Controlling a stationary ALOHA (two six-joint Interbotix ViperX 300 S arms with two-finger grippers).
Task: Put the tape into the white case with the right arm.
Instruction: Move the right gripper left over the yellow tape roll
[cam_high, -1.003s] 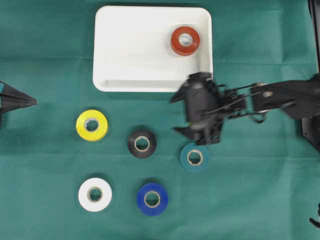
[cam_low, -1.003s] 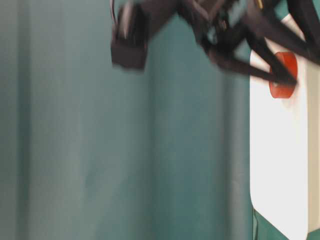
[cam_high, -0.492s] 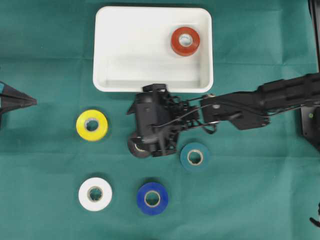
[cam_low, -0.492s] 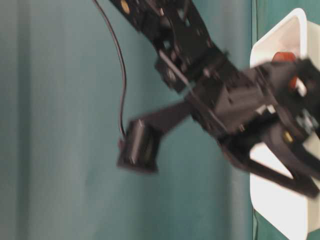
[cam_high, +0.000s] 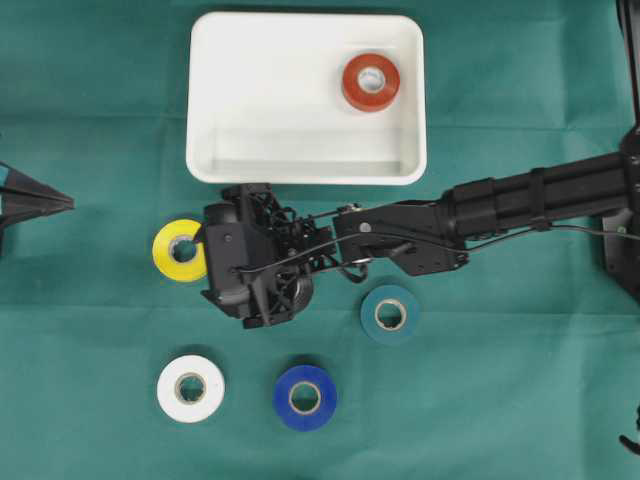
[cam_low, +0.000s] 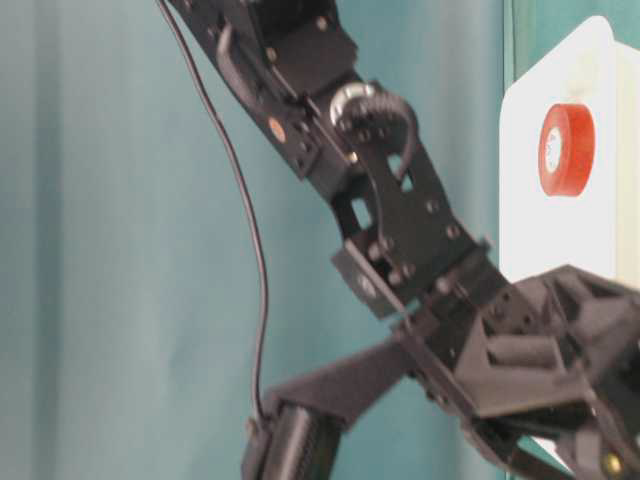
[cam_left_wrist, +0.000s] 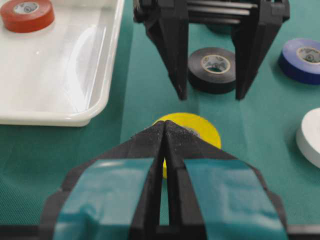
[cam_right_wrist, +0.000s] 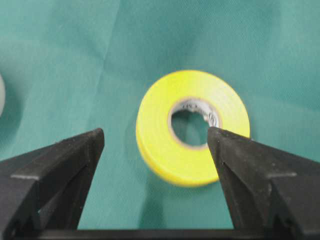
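The white case (cam_high: 250, 140) lies at the back with a red tape (cam_high: 370, 82) in its right corner. A yellow tape (cam_high: 176, 250) lies flat on the green cloth. My right gripper (cam_high: 215, 268) hovers open at its right edge, empty. In the right wrist view the yellow tape (cam_right_wrist: 192, 127) lies just beyond the spread fingertips (cam_right_wrist: 80, 155). From the left wrist view the right gripper's two fingers (cam_left_wrist: 180, 75) hang between the yellow tape (cam_left_wrist: 200, 131) and a black tape (cam_left_wrist: 212, 67). My left gripper (cam_left_wrist: 165, 122) is shut and empty at the left edge (cam_high: 40, 203).
A teal tape (cam_high: 390, 314), a blue tape (cam_high: 305, 397) and a white tape (cam_high: 190, 388) lie in front. The right arm (cam_high: 520, 195) stretches across the cloth from the right. In the table-level view the arm (cam_low: 400, 230) blocks part of the scene.
The right arm has swept left from beside the case's lower right corner, over the black tape, to the yellow tape. Its jaws stayed open. The left gripper has not moved.
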